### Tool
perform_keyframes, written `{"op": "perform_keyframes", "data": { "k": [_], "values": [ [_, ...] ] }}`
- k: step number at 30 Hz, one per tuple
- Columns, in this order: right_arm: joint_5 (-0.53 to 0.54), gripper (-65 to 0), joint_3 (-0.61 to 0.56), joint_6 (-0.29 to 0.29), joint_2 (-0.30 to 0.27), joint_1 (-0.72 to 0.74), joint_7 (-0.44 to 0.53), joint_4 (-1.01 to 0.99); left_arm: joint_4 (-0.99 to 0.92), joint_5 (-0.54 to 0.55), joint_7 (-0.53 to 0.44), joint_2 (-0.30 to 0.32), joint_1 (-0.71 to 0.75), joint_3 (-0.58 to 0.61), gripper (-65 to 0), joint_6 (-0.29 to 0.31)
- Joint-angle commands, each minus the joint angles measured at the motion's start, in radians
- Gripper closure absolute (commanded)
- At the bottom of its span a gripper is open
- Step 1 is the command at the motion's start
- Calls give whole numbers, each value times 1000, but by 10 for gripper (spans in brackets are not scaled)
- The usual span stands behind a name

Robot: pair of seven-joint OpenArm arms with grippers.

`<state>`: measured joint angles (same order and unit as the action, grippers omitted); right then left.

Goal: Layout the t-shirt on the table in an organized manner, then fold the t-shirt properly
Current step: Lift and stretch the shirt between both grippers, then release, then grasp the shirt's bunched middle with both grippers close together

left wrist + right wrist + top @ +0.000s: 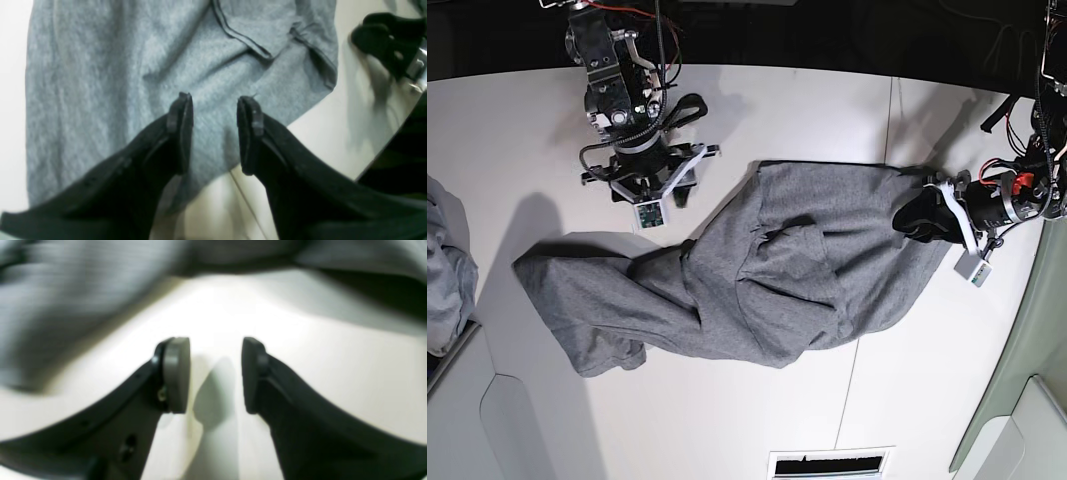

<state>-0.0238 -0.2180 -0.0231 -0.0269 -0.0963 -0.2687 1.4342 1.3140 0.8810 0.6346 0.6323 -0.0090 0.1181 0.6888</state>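
On the table (pixel 517 130), crumpled t-shirt (pixel 757 275) between left hand (pixel 214 100) and right hand (pixel 215 343), both spread apart, empty.

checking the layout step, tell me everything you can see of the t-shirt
The t-shirt is heather-grey knit, cotton by its look, lying crumpled and stretched lengthwise across the white table, not yet flat or folded. Folds bunch at its middle, and a stitched hem is turned over in the left wrist view. Both grippers stand open and hold nothing of it.

Grey t-shirt (pixel 767 280) crumpled, stretched across table (pixel 517 130).
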Motion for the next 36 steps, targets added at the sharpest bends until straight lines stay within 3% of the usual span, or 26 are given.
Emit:
{"op": "perform_keyframes", "data": {
  "k": [1,2,5,8,12,16,21,30,36],
  "values": [
    [29,-253,0,21,11,18,29,32,13,-14,-31,6,-16,-8,-248,9],
    [54,-253,0,45,17,21,30,35,13,-61,-46,-4,-16,-8,-248,9],
    [70,-253,0,89,51,35,29,34,-1,-219,-113,-19,-15,-8,-248,-80],
    [70,-260,0,91,93,38,37,34,-35,-308,-168,-20,-15,-8,-248,-163],
    [89,-340,0,91,132,39,56,23,-90,-384,-191,-23,-13,-8,-248,-216],
    [88,-347,0,92,146,59,76,-48,-102,-394,-189,-40,14,-8,-248,-212],
    [87,-347,0,92,146,87,87,-149,-100,-399,-184,-106,96,10,-248,-123],
    [87,-347,0,91,146,87,81,-139,-96,-437,-181,-312,128,216,-248,-158],
    [35,-347,2,90,137,84,21,-27,-76,-459,-182,-355,126,287,-248,-153]
  ]
}}
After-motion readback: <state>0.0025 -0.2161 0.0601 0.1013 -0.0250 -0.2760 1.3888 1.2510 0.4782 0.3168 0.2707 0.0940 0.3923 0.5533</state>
